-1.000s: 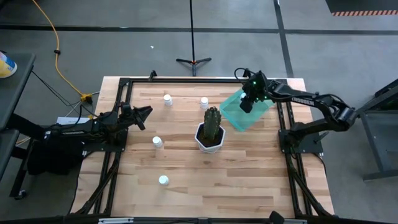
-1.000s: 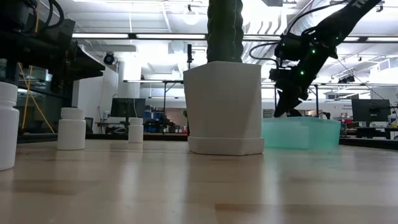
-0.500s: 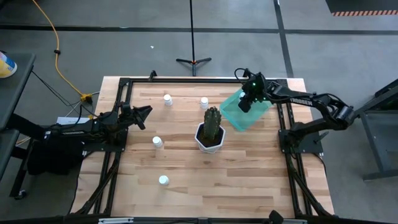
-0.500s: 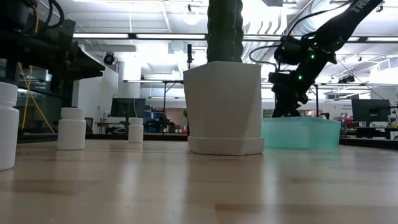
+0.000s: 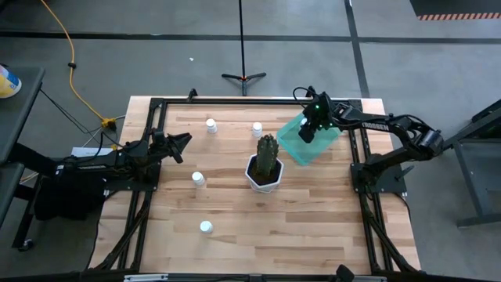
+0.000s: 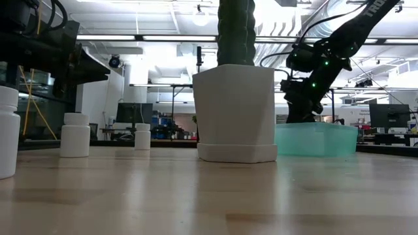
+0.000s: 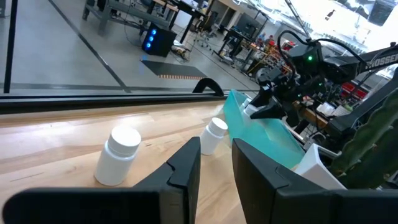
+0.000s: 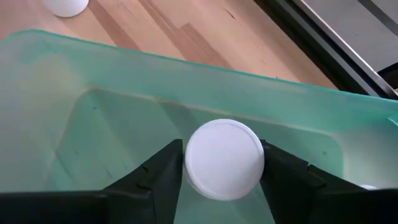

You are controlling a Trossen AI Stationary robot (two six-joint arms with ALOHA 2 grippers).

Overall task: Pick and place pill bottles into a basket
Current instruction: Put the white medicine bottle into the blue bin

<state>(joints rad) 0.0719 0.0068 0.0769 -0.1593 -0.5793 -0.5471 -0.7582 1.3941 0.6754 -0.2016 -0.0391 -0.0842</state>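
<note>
My right gripper (image 8: 222, 160) reaches down into the teal basket (image 5: 301, 150) at the table's far right, opening around a white pill bottle (image 8: 224, 158). In the low view its fingertips (image 6: 299, 117) dip behind the basket's rim (image 6: 317, 127). Loose pill bottles stand upright on the wood: two near the far edge (image 5: 210, 124) (image 5: 257, 128), one at mid left (image 5: 198, 178) and one nearer the front (image 5: 205, 227). My left gripper (image 5: 184, 141) hovers level at the table's left edge, its fingers (image 7: 186, 165) a little apart and holding nothing. My right gripper has the pill bottle between its two fingers, one on each side just below the white cap (image 8: 186, 163). The fingers slant down from the table's right side. The cap faces the wrist camera, and the bottle's lower end is hidden under the cap, inside the basket.
A white faceted pot with a green cactus (image 5: 264, 168) stands at the table's middle, just left of the basket. Black frame rails (image 5: 156, 106) run along the far, left and right edges. Bare wood lies across the near half.
My right gripper has sunk a little with the bottle, so its fingertips now stand behind the basket's rim in the low view.
</note>
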